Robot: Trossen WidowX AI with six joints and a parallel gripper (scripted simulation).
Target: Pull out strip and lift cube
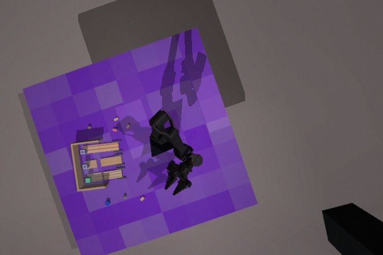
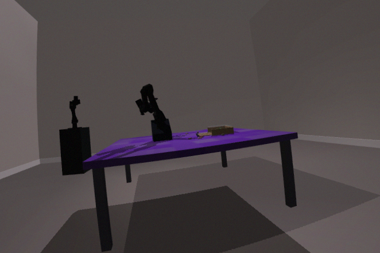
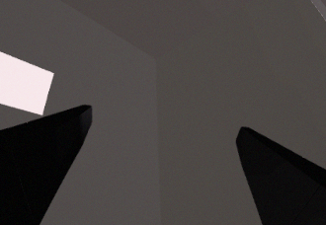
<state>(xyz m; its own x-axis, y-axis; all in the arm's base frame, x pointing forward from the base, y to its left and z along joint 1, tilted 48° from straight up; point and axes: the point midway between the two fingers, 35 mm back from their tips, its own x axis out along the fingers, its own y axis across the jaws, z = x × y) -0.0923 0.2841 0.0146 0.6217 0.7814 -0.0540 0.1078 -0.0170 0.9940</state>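
- The top wooden strip (image 1: 100,147) looks like the one-piece strip: it runs unbroken from a small grey-white labelled cube (image 1: 83,151) at its inner end out past the open side of the shallow tan U-shaped tray (image 1: 75,165).
- The middle strip (image 1: 111,161) is plainly split by a gap, with a second grey-white cube (image 1: 84,166) on its short inner piece; the bottom strip (image 1: 108,174) carries a green cube (image 1: 88,179), and whether it is whole is hard to tell.
- The cubes' faces show only a pale square; no writing or brand can be read in any view.
- The black parallel-jaw gripper (image 1: 177,186) is released, fingers spread wide and holding nothing, well apart from the tray over the purple checkered surface (image 1: 210,178); the wrist view shows only wall and ceiling between its fingertips.
- To do this step well, I judge the arm should swing towards the top strip's free outer end, come down squarely on that end alone, and draw it straight outward so that the cube rides along and the neighbouring strips stay put.
- Small loose blocks (image 1: 115,118) and a blue cylinder (image 1: 107,202) lie scattered nearby; avoid them.
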